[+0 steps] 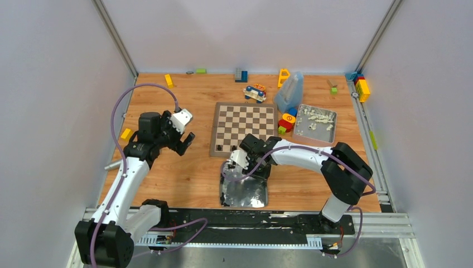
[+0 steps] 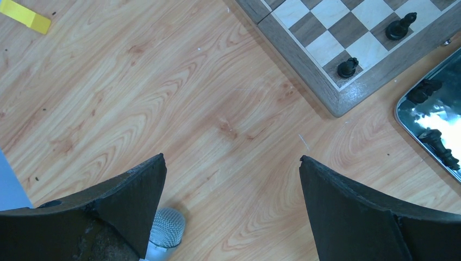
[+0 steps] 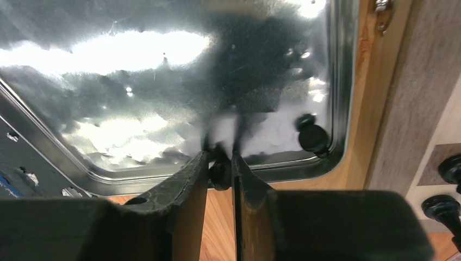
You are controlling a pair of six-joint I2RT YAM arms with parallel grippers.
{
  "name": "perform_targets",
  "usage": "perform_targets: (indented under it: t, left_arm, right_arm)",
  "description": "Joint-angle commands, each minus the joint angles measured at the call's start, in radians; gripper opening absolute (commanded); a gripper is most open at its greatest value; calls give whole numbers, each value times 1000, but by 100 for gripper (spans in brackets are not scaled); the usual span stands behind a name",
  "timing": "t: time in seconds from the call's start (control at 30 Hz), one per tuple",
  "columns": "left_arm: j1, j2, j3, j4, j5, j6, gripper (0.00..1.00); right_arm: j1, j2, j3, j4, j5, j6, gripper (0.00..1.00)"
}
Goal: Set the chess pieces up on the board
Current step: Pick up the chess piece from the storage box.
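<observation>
While the left gripper (image 2: pixel 231 159) is hanging wide open over bare table (image 2: pixel 163 98) beside the board (image 2: pixel 304 54), the right gripper (image 3: pixel 220 157) is pinching one small black chess piece (image 3: pixel 219 175) right at the rim of the silver tray (image 3: pixel 282 166). Can't tell which way its long axis is running, it's just showing as a dark blob. Two pieces (image 2: pixel 348 67) are standing upright on the board's edge row, and another piece (image 2: pixel 437 144) is lying flat in the tray.

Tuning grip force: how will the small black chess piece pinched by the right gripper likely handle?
The small black chess piece in the right gripper looks rigid, probably light. Its rounded body may slip in that narrow pinch. Dropped on the shiny metal tray, it might roll.
</observation>
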Motion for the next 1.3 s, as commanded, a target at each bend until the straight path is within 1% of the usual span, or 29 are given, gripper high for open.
perform_targets:
  t: [0.0,0.23,0.43,0.6,0.8,0.87,0.93,0.97,1.07,1.13,1.27]
  left_arm:
    - [7,7,8,36,52,32,100]
    - [6,9,6,27,134,47,100]
    - [5,9,3,25,172,60,100]
    - [6,6,-4,33,234,72,99]
    - [0,8,-1,48,336,79,93]
    - [-25,11,8,57,352,80,91]
    - [-85,14,24,56,309,99,89]
    - [-140,17,37,47,293,130,88]
    - [-240,57,87,10,247,203,85]
    - [-322,88,114,-10,235,279,84]
    - [-432,142,174,-52,234,386,81]
  right_arm:
    - [-22,14,59,-14,-19,24,5]
    - [-56,27,89,-25,-68,45,2]
    - [-77,32,90,-25,-121,63,0]
    - [-140,50,137,-42,-249,101,0]
    - [-207,66,229,-75,-411,118,0]
    - [-232,86,280,-92,-469,127,0]
    - [-254,113,338,-110,-533,138,0]
    - [-265,131,368,-122,-564,142,0]
    - [-295,183,462,-158,-650,161,0]
    - [-309,223,518,-182,-694,173,0]
    - [-327,274,594,-213,-758,193,0]
